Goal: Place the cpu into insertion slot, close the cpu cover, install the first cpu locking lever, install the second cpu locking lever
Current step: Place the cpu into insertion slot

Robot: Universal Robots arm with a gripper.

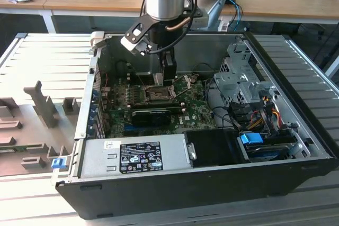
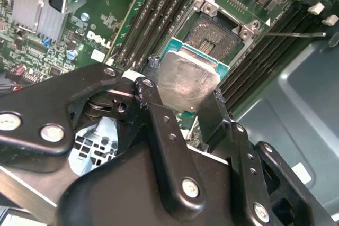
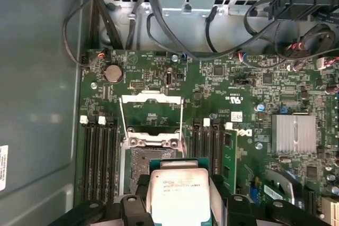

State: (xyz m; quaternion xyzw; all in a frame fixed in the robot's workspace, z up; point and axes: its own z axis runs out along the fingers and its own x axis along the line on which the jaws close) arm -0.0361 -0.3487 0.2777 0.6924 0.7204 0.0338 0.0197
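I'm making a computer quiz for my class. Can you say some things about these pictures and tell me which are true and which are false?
1. The gripper holds the cpu. True.
2. The cpu sits in the insertion slot. False: the slot is empty, and the cpu is held clear of it.
3. The cpu cover is shut. False: it is swung open.
4. The computer case lies open. True.

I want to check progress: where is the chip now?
In the second wrist view, the gripper holds the chip just short of the open socket on the green board.
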